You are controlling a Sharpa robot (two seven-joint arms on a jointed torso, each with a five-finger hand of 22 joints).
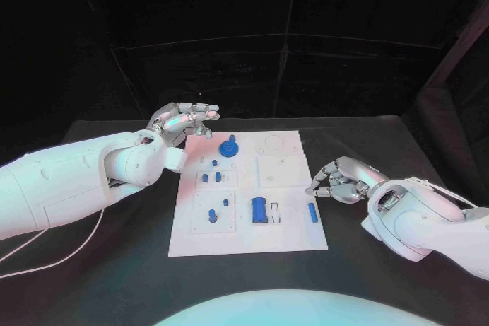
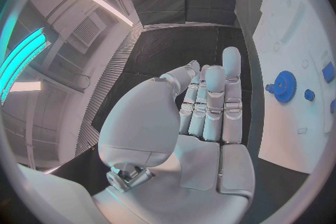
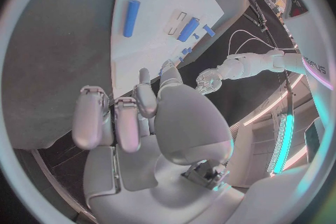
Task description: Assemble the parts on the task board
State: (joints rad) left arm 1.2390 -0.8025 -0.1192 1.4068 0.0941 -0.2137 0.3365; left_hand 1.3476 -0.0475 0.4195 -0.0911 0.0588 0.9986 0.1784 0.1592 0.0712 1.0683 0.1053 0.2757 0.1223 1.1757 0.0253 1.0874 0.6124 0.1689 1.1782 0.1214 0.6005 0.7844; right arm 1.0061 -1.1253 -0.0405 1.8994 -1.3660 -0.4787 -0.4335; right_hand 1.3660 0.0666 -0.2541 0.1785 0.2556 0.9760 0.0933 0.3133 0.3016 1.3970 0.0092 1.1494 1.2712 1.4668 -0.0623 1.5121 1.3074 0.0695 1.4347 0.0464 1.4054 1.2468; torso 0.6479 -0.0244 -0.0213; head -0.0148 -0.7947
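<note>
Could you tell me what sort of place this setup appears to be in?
Probably a robotics lab test cell: a black table ringed by dark curtains, a white task board carrying small blue parts, and two robot hands, left hand and right hand, beside it.

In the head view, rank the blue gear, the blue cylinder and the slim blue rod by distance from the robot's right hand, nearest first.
1. Slim blue rod, at the white task board's right edge, just beside the right hand.
2. Blue cylinder, lying mid-board, farther left.
3. Blue gear, at the board's far end, near the left hand.
</note>
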